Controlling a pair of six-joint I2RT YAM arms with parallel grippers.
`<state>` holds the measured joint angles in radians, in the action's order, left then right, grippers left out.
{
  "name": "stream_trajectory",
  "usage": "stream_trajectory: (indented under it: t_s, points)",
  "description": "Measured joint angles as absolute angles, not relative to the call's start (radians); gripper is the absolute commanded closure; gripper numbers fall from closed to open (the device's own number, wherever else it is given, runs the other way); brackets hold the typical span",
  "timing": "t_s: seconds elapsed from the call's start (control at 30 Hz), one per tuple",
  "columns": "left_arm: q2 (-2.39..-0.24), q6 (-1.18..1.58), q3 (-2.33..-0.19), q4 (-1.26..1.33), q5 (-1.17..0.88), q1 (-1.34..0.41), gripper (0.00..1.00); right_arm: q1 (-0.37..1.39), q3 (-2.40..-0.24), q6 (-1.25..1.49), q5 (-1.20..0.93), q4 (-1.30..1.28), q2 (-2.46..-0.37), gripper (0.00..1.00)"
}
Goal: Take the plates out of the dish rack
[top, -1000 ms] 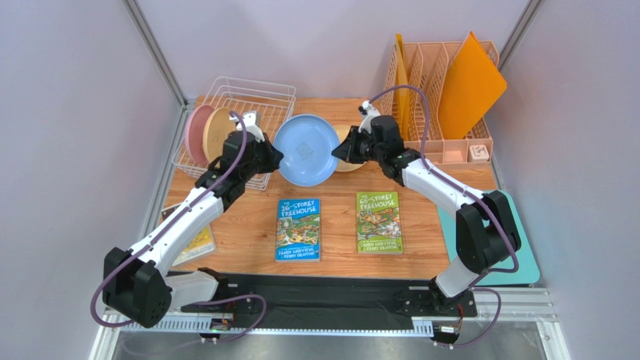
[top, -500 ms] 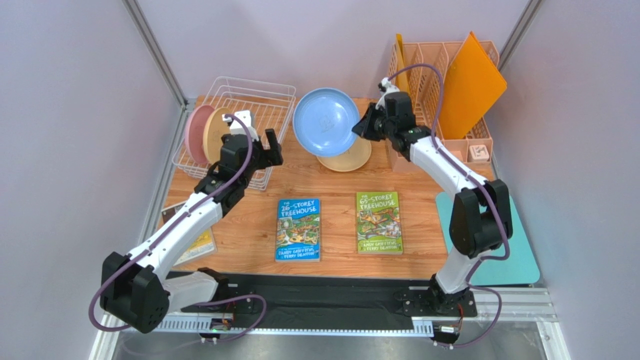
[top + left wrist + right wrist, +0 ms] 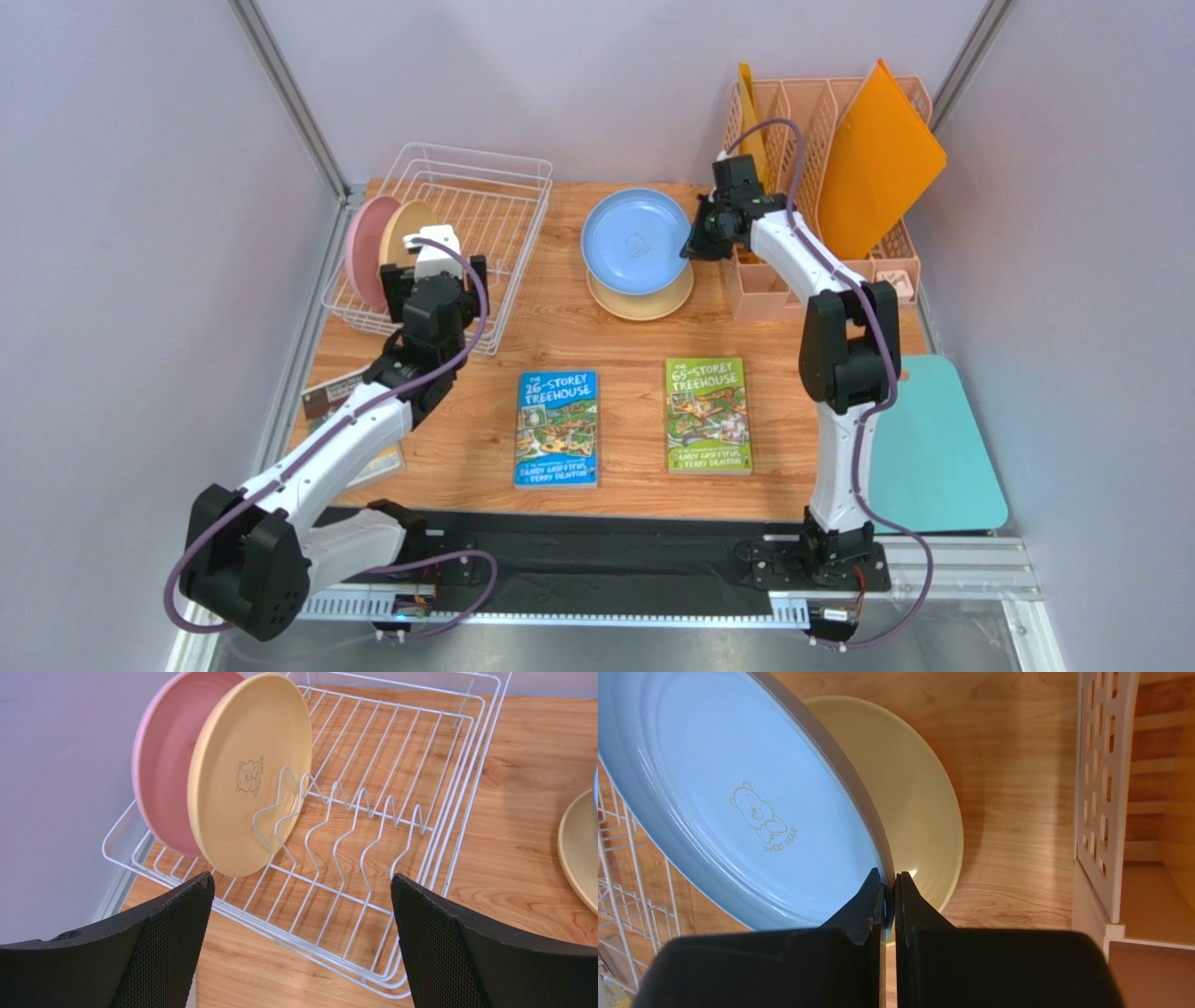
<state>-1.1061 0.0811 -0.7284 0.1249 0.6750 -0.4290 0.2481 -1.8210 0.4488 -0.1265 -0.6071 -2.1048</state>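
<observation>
Black and spread wide, the left gripper point(image 3: 302, 882) holds nothing. It hangs just short of the white wire dish rack point(image 3: 421, 763). At the rack's left end a yellow plate point(image 3: 246, 777) and a pink plate point(image 3: 161, 763) stand upright between the prongs, the pink one behind. Farther right, the right gripper point(image 3: 891, 882) is pinched on the rim of the blue plate point(image 3: 738, 798) — tilted above a cream plate point(image 3: 924, 805) that lies flat on the wooden table point(image 3: 1018, 742). Whether the two touch is unclear.

blue plate point(image 3: 703, 770) "SWEET BEAR", blue book point(image 3: 557, 427) "TREEHOUSE"
</observation>
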Motion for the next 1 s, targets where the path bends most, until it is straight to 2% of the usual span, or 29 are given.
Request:
stream_trajectory:
  t_s: [0.7, 0.77, 0.87, 0.9, 0.93, 1.0]
  points:
    - [-1.078, 0.103, -0.728, 0.131, 0.652, -0.385, 0.01, 0.23, -1.897, 0.457, -0.148, -0.727, -2.238, 0.96]
    - [-1.077, 0.105, -0.728, 0.131, 0.651, -0.382, 0.01, 0.23, -1.9, 0.457, -0.147, -0.728, -2.244, 0.91]
    - [-1.077, 0.106, -0.728, 0.131, 0.651, -0.379, 0.0, 0.229, -1.9, 0.46, -0.148, -0.729, -2.245, 0.77]
    - [-1.077, 0.106, -0.728, 0.131, 0.651, -0.376, 0.01, 0.228, -1.901, 0.463, -0.148, -0.728, -2.245, 0.71]
    - [-1.077, 0.106, -0.728, 0.131, 0.651, -0.374, 0.01, 0.228, -1.901, 0.464, -0.15, -0.728, -2.245, 0.6]
    - [-1.077, 0.106, -0.728, 0.131, 0.65, -0.369, 0.01, 0.227, -1.901, 0.467, -0.153, -0.728, -2.245, 0.5]
